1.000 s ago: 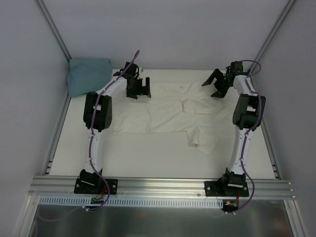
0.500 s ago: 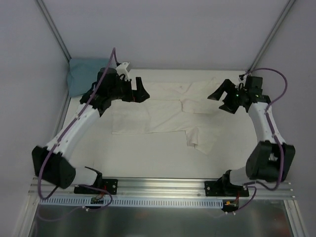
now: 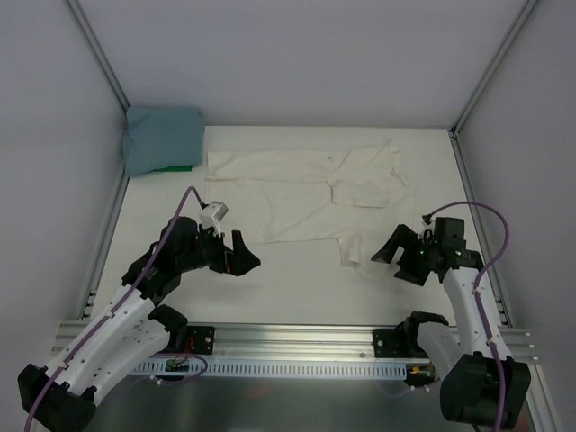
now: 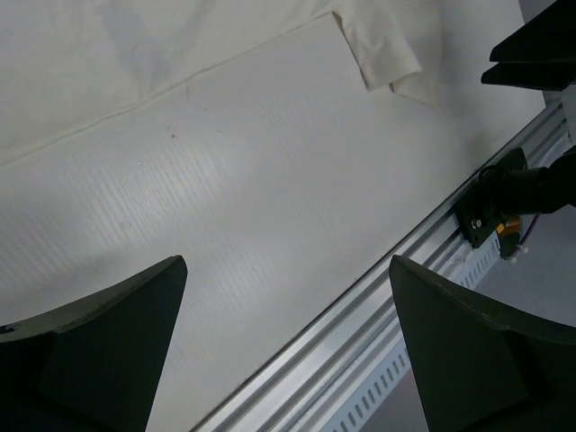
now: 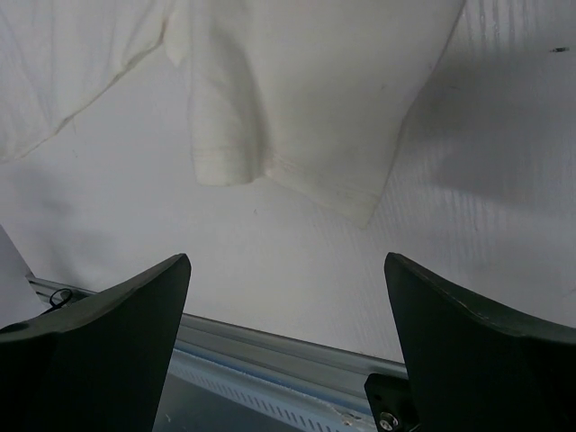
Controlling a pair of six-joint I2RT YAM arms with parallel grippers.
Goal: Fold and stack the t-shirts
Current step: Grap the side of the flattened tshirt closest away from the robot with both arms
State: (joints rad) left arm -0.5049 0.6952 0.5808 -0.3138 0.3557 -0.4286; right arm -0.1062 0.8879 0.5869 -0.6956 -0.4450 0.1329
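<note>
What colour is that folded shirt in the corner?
The folded shirt is teal-blue, clearest in the top view.

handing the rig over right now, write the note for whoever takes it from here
Left gripper: open, empty, over bare table at the front left.
Right gripper: open, empty, just short of the cream shirt's near sleeve.
Cream t-shirt: lies flat toward the back, partly folded over, one sleeve sticking out toward the near edge.
Teal t-shirt: bundle in the far left corner.
Done: teal one looks folded.
Left: finish folding the cream one, then stack the two.
</note>
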